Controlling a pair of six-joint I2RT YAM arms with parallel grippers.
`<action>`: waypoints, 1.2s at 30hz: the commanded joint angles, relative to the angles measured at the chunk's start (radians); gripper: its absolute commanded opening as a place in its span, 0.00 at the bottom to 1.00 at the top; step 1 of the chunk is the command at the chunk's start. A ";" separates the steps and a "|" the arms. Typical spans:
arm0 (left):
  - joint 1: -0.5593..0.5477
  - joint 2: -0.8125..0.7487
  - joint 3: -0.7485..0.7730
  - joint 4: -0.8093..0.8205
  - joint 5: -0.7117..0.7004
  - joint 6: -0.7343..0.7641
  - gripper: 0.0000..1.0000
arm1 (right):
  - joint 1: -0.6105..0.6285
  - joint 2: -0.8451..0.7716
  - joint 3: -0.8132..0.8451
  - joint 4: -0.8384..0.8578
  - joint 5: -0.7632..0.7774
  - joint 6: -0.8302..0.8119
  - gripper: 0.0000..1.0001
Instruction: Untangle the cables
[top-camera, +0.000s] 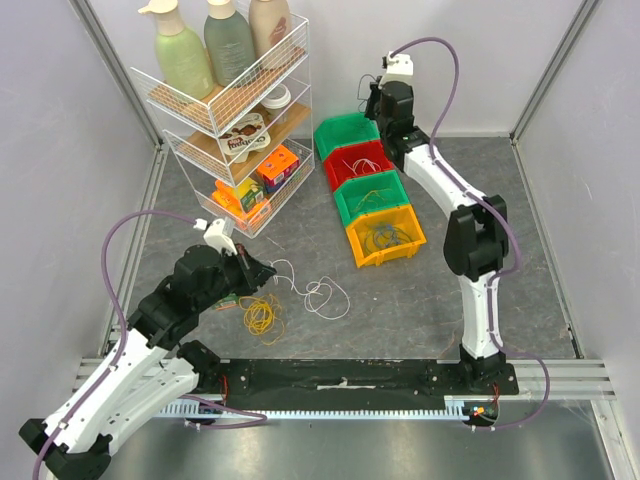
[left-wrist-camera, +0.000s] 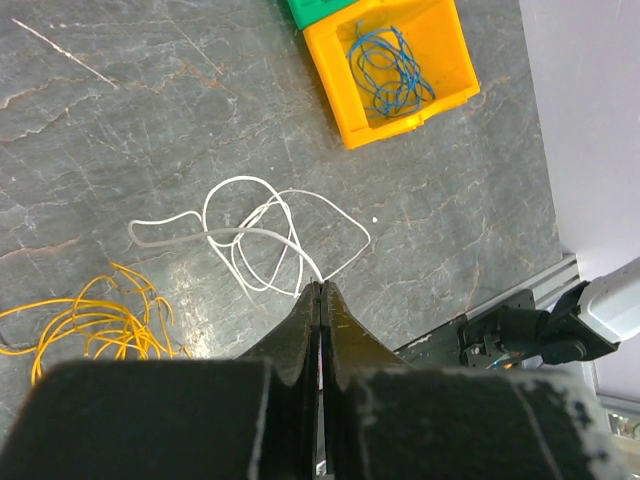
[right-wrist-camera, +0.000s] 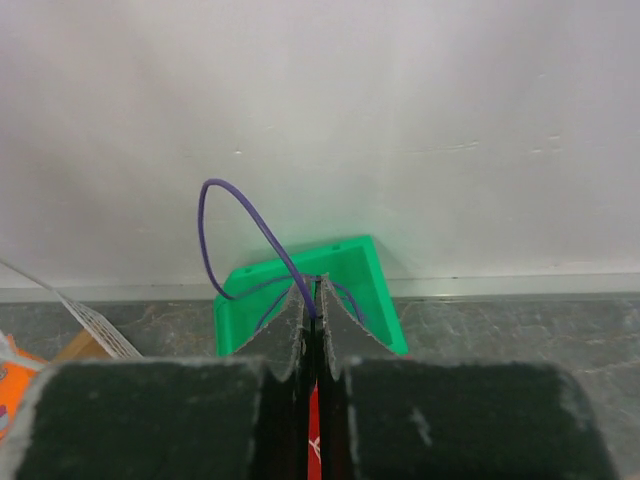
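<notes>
Far-left corner of the tabletop (top-camera: 420, 300): a wire rack (top-camera: 232, 112) of bottles and boxes. No part in this job.

Near-left: the left gripper (left-wrist-camera: 320, 292) is held well above the surface, fingers pressed together. One strand of the white cable (left-wrist-camera: 240, 236) runs straight into the seam at the tips, so it looks pinched there. The rest of it lies in loose loops on the bare top, toward the middle.

The yellow cable (left-wrist-camera: 90, 325) is a small loopy heap by the near edge, just left of the white one. No strand is seen crossing between the two.

Middle to back: a row of bins runs from the yellow bin (left-wrist-camera: 410, 118) up to the far green bin (right-wrist-camera: 370, 290) near the back edge. The blue cable (left-wrist-camera: 385, 70) lies coiled inside the yellow bin.

Back edge: the right gripper (right-wrist-camera: 314, 285) hangs above the far green bin. Its fingers are together, clamped on a thin purple cable (right-wrist-camera: 201, 230) that arcs up and droops toward the bin.

Step, as judged: separated cables are going to bins, one at drop-off and one at pick-up.

Next move calls for:
- Right: part the fingers squarely over the bin so the whole loop falls inside.
- Left: lift the white cable slowly and watch that it does not drag the yellow heap.
- Which bin the white one belongs in: cannot tell.
</notes>
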 joint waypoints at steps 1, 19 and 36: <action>0.002 -0.010 -0.016 0.037 0.029 0.043 0.02 | 0.006 0.093 0.087 0.151 0.014 0.035 0.00; 0.002 -0.020 -0.025 0.020 0.021 0.036 0.02 | 0.004 0.423 0.352 0.061 0.010 0.037 0.06; 0.002 -0.007 0.003 0.017 0.052 0.020 0.02 | 0.007 0.211 0.288 -0.097 0.037 -0.068 0.56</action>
